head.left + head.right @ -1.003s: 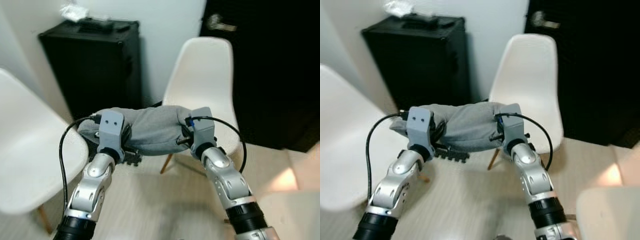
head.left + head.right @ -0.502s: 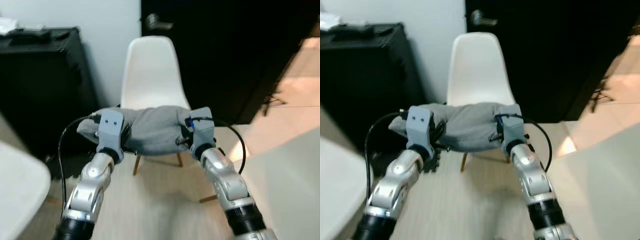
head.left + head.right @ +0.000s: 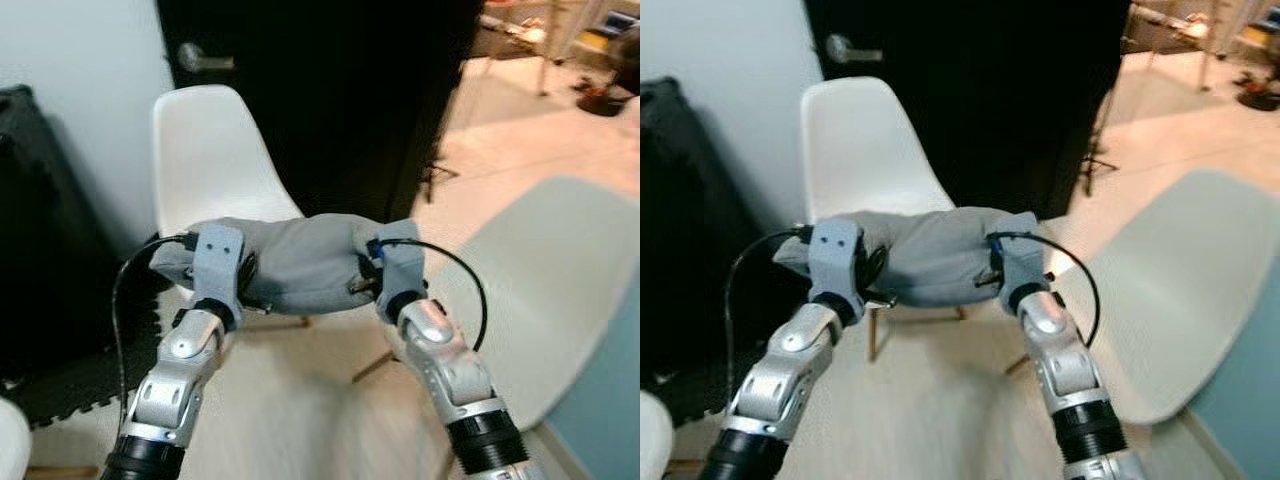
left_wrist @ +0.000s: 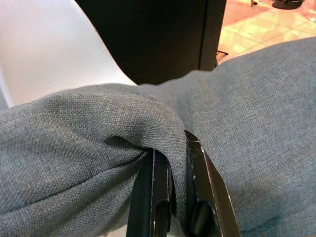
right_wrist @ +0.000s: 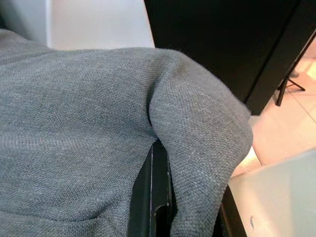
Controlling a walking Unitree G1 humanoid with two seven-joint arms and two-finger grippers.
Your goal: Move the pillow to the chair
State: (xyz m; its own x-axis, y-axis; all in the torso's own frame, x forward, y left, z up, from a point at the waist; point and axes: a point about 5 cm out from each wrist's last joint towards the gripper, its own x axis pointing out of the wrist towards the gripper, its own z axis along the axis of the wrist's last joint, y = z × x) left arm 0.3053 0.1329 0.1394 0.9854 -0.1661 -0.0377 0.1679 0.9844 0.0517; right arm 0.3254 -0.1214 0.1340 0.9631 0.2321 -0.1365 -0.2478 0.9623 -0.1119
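1. Pillow (image 3: 300,262): grey woven cloth, soft, long. Held in the air between the two arms, roughly level, in front of the robot and not resting on any seat. Gripped at both ends, likely so the limp middle does not droop.
2. Left tool (image 4: 170,195): black fingers pinched together on a fold of cloth at the pillow's left end; the fabric bunches over the fingertips.
3. Right tool (image 5: 160,197): one black finger visible under a bulge of cloth at the right end; clamped on the pillow, judging by the fabric drawn tight around it.
4. White chair (image 3: 205,150): moulded shell, wooden legs, standing just behind the pillow, against a dark door (image 3: 330,90). Seat partly hidden by the pillow.
5. Second chair (image 3: 545,290): pale shell, to the robot's right, nearer the camera.
6. Black mat (image 3: 70,375): on the floor at left.
7. Stage, as a judgement: carrying phase; the pillow is not yet set down. Which chair is meant cannot be told.
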